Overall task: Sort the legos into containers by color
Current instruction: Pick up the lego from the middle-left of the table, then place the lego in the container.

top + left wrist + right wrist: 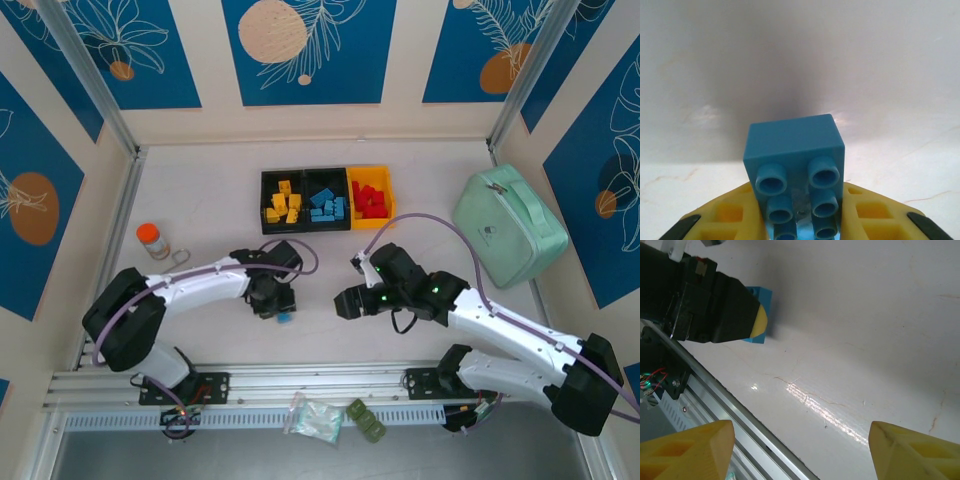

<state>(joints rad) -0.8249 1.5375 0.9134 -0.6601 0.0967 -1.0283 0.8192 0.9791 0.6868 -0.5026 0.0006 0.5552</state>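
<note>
Blue lego (pixel 794 145), judged light, rigid and slick-sided, is clamped across its flat side walls by the left jaws; the right jaws are spread wide, empty.

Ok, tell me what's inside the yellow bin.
The yellow bin holds a pile of red legos. Whatever lies beneath that pile is covered.

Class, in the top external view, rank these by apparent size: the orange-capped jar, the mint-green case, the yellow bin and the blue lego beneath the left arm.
1. mint-green case
2. yellow bin
3. orange-capped jar
4. blue lego, partly hidden, yet clearly smallest
</note>
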